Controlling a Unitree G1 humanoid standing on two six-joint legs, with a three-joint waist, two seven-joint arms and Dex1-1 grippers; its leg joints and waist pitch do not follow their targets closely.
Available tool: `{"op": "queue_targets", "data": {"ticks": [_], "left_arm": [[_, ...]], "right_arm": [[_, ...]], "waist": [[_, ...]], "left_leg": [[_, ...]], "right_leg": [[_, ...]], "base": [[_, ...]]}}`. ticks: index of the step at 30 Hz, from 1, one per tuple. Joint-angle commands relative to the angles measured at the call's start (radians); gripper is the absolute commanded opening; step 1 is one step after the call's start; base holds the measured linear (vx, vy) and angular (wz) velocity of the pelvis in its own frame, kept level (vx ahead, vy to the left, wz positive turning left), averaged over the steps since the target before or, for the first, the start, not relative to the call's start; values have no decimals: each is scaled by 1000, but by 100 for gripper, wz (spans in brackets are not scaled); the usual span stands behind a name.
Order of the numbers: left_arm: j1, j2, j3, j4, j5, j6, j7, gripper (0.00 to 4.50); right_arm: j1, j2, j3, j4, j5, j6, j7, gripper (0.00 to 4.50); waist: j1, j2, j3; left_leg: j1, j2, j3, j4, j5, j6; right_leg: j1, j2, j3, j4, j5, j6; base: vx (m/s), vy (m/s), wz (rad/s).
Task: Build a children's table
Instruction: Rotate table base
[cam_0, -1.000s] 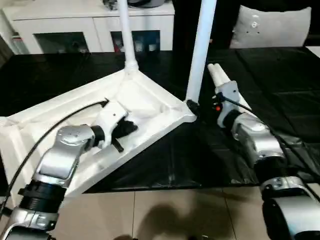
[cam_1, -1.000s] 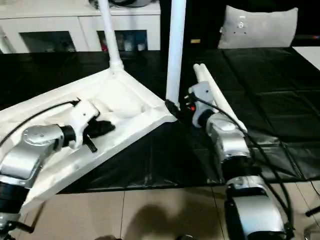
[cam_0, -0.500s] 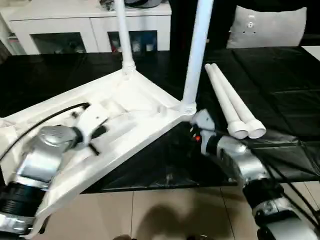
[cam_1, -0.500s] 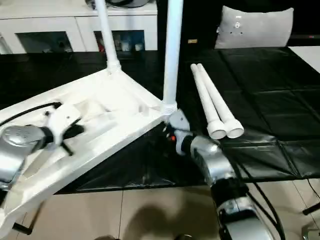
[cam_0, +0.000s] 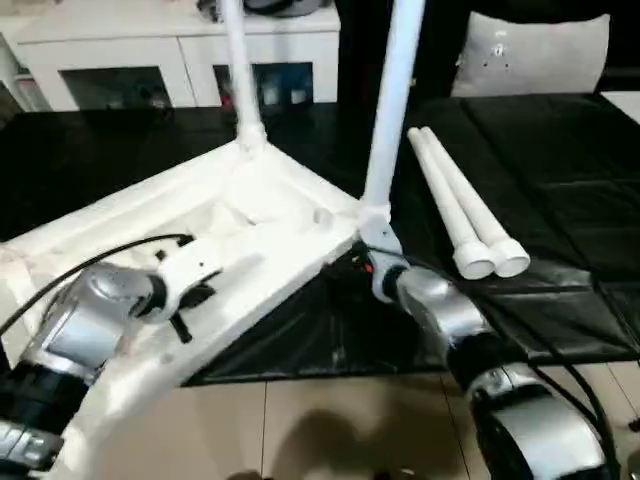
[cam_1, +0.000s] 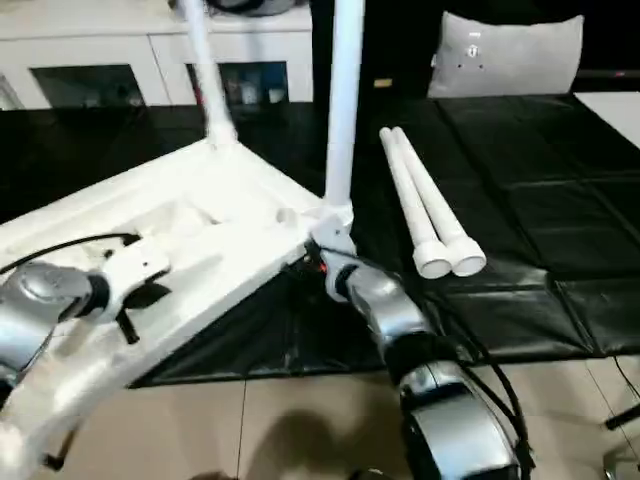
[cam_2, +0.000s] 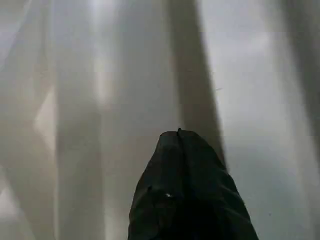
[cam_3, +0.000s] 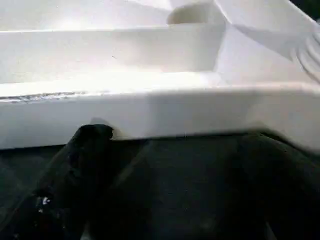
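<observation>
The children's table top (cam_0: 280, 200) lies upside down and tilted on the black surface, ribbed underside up. Two legs stand in its far corner sockets, one (cam_0: 240, 80) at the back, one (cam_0: 385, 120) at the right corner. Two more legs (cam_0: 455, 200) lie loose side by side to the right. My left gripper (cam_0: 195, 298) rests on the underside with its fingers (cam_2: 179, 150) shut on nothing. At the top's right corner, low against the rim (cam_3: 150, 110), my right gripper (cam_0: 362, 262) stands open. One of its fingers (cam_3: 92, 142) touches the rim's lower edge.
A white cabinet (cam_0: 130, 50) with glass doors stands at the back, and a grey cushion (cam_0: 530, 55) at the back right. The black cover (cam_0: 560, 200) spreads out to the right. The top's near left part overhangs the tiled floor (cam_0: 330, 420).
My left gripper has shut and drawn back along the underside. My right arm swung left from beside the loose legs to the top's right corner.
</observation>
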Motion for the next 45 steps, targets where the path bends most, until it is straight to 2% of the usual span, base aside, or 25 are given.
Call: {"op": "queue_targets", "data": {"ticks": [1, 4, 8, 10, 12, 13, 14, 17, 19, 22, 24, 27, 28, 29, 30, 31, 32, 33, 34, 35, 36, 37, 39, 42, 45], "left_arm": [[-13, -44, -50, -6, -65, -14, -72, 4], [-43, -91, -44, 14, -91, -17, -73, 4], [-97, -156, -29, 108, -85, -76, -37, 4], [-157, -210, -9, 240, -44, -166, 62, 4], [-173, -223, -3, 275, -35, -186, 94, 4], [-214, -250, 9, 358, -14, -232, 179, 4], [-236, -262, 14, 402, 1, -255, 232, 4], [-281, -282, 27, 497, 32, -317, 355, 4], [-292, -286, 33, 509, 36, -343, 377, 4], [-280, -286, 40, 484, 17, -376, 333, 4], [-233, -264, 34, 413, -19, -410, 227, 4], [-195, -242, 25, 361, -53, -442, 153, 4], [-183, -234, 24, 339, -68, -443, 130, 4], [-145, -205, 20, 269, -103, -428, 68, 4], [-141, -202, 19, 263, -105, -426, 63, 4], [-120, -186, 17, 224, -122, -415, 31, 4], [-62, -133, 20, 103, -182, -364, -64, 4], [-55, -126, 21, 88, -189, -356, -75, 4], [-31, -96, 23, 38, -211, -332, -112, 4], [-8, -66, 33, -3, -223, -311, -145, 4], [-8, -66, 33, -3, -223, -311, -145, 4], [9, -38, 40, -29, -228, -295, -170, 4], [32, 11, 51, -63, -239, -267, -208, 4], [59, 84, 66, -128, -271, -194, -252, 4], [77, 137, 78, -168, -285, -136, -274, 4]], "right_arm": [[-41, 18, -13, 27, -4, -28, -31, 450], [-59, 24, -16, 48, -5, -38, -44, 450], [-72, 29, -14, 78, -14, -59, -51, 450], [-76, 32, -12, 97, -25, -77, -62, 450], [-78, 32, -13, 103, -28, -83, -65, 450], [-79, 30, -13, 109, -34, -94, -71, 450], [-79, 25, -12, 108, -38, -98, -75, 450], [-78, 12, -10, 102, -45, -111, -79, 450], [-72, -3, -14, 85, -43, -118, -73, 450], [-57, -21, -20, 51, -40, -137, -55, 450], [-16, -43, -21, -37, -18, -161, 29, 450], [22, -59, -13, -110, 6, -170, 115, 450], [34, -65, -11, -130, 14, -169, 135, 450], [64, -85, -3, -185, 31, -162, 186, 450], [66, -87, -3, -190, 33, -161, 190, 450], [82, -98, 2, -219, 43, -156, 217, 450], [127, -132, 8, -304, 82, -133, 292, 450], [132, -136, 8, -314, 87, -130, 301, 450], [151, -153, 10, -347, 99, -122, 329, 450], [173, -170, 10, -384, 102, -117, 356, 450], [173, -170, 10, -384, 102, -117, 356, 450], [189, -180, 8, -413, 107, -106, 376, 450], [212, -195, 6, -456, 120, -90, 407, 450], [247, -218, 14, -521, 138, -58, 448, 450], [272, -232, 32, -572, 154, -31, 478, 450]], "waist": [[-3, 19, -73], [-3, 14, -73], [-2, 12, -73], [-5, 11, -73], [-5, 8, -75], [-7, 7, -73], [-7, 9, -74], [-7, 7, -77], [-7, 7, -78], [-4, 4, -79], [3, 0, -80], [7, 2, -80], [11, 2, -81], [13, 1, -77], [16, 3, -78], [14, 1, -74], [16, 3, -72], [18, 3, -69], [15, 2, -64], [17, 5, -64], [17, 4, -62], [17, 7, -60], [15, 7, -56], [9, 5, -52], [6, 7, -51]], "left_leg": [[11, 22, -7, -77, -215, -6], [9, 20, -4, -76, -216, 0], [6, 20, -5, -75, -225, 4], [5, 17, -5, -73, -225, 9], [4, 17, -6, -72, -218, 11], [-1, 17, -7, -73, -208, 16], [5, 15, -5, -69, -221, 18], [1, 16, -8, -69, -207, 22], [2, 18, -7, -69, -199, 28], [2, 21, -5, -67, -175, 41], [-1, 23, -4, -65, -152, 58], [2, 24, -2, -64, -148, 78], [1, 25, -3, -64, -151, 80], [2, 29, -2, -67, -168, 78], [4, 32, -3, -68, -176, 72], [3, 32, -2, -70, -191, 65], [5, 33, -3, -72, -201, 59], [4, 36, -2, -74, -224, 55], [5, 33, 0, -76, -245, 51], [9, 31, -2, -77, -274, 37], [9, 30, -3, -79, -280, 33], [12, 27, -2, -80, -291, 27], [10, 26, -5, -83, -310, 21], [19, 21, -8, -85, -348, 11], [20, 22, -11, -86, -358, 11]], "right_leg": [[61, -53, 54, -35, -141, -254], [64, -54, 55, -37, -158, -252], [67, -57, 54, -44, -209, -232], [65, -54, 52, -48, -222, -222], [68, -55, 53, -47, -220, -218], [68, -54, 51, -47, -225, -211], [64, -52, 50, -54, -246, -202], [69, -53, 48, -50, -237, -195], [67, -53, 48, -49, -225, -201], [65, -54, 49, -44, -182, -224], [68, -57, 51, -38, -143, -238], [63, -55, 51, -34, -124, -250], [67, -58, 51, -34, -126, -249], [62, -57, 52, -37, -157, -243], [64, -60, 52, -35, -165, -242], [62, -56, 53, -38, -189, -235], [63, -57, 54, -38, -204, -232], [60, -57, 56, -40, -234, -222], [56, -51, 55, -45, -269, -214], [55, -53, 56, -52, -332, -193], [55, -53, 57, -53, -344, -188], [53, -50, 55, -58, -377, -175], [53, -50, 55, -61, -415, -158], [51, -48, 52, -73, -512, -117], [48, -48, 51, -74, -521, -113]], "base": [[0, 0, 0], [0, 0, 0], [0, 0, 0], [0, 0, 0], [0, 0, 0], [0, 0, 0], [0, 0, 0], [0, 0, 0], [0, 0, 0], [0, 0, 0], [0, 0, 0], [0, 0, 0], [0, 0, 0], [0, 0, 0], [0, 0, 0], [0, 0, 0], [0, 0, 0], [0, 0, 0], [0, 0, 0], [0, 0, 0], [0, 0, 0], [0, 0, 0], [0, 0, 0], [0, 0, 0], [0, 0, 0]]}}
